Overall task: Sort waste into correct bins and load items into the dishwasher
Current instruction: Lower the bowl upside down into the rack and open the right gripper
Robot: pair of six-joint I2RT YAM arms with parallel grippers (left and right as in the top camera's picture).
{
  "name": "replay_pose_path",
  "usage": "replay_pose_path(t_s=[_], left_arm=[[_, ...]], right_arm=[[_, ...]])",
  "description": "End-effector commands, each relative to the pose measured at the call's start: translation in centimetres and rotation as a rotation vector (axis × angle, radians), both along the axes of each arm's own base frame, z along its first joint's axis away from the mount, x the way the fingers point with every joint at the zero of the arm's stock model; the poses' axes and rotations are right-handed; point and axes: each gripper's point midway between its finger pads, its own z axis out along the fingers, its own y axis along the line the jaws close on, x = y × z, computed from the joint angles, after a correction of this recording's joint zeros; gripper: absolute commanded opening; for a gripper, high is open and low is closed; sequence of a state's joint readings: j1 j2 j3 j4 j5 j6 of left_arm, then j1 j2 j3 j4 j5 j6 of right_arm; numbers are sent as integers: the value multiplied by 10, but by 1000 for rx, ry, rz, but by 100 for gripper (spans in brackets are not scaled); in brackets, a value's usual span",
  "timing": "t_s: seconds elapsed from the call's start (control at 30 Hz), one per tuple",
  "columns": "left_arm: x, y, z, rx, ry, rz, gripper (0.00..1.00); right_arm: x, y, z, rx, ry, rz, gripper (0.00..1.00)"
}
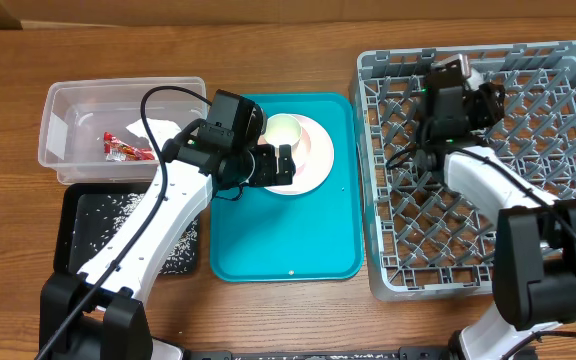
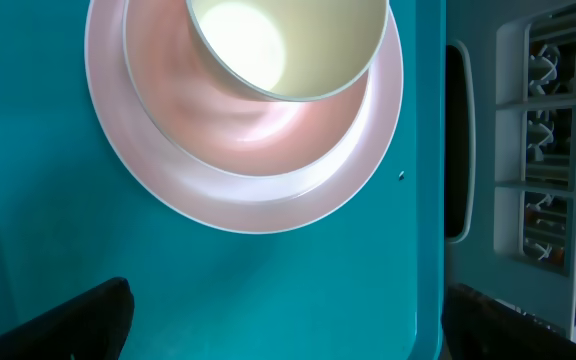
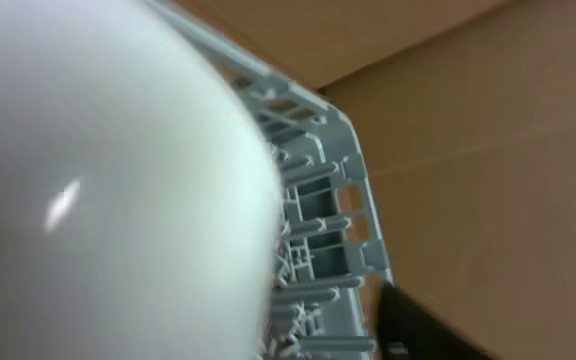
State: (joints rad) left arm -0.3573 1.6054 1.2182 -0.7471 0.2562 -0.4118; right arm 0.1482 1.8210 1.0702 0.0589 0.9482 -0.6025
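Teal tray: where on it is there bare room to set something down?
The robot-side half of the teal tray, between the pink plate and the near rim, is bare. The far half is crowded: plate, whitish bowl on it, left fingers above.

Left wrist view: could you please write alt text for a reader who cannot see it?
A whitish bowl sits on a pale pink plate on a teal tray. The left gripper, open, shows dark fingers at the bottom corners; a grey dish rack lies at right.
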Motion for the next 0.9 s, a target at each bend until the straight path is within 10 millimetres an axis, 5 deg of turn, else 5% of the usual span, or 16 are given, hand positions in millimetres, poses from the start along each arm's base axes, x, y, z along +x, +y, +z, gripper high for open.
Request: replay_pose_path(t_s=[0.0, 0.2, 0.53, 0.87], left_arm=[[6, 1, 15, -5, -45, 0, 100], [6, 1, 15, -5, -45, 0, 100], [6, 1, 15, -4, -45, 1, 100], [6, 1, 15, -5, -45, 0, 100]], right_arm=[[-8, 13, -6, -40, 52, 4, 72], [-16, 34, -19, -61, 147, 57, 89], [-31, 67, -35, 91, 269, 215, 94], [-46, 74, 24, 320, 87, 245, 100]])
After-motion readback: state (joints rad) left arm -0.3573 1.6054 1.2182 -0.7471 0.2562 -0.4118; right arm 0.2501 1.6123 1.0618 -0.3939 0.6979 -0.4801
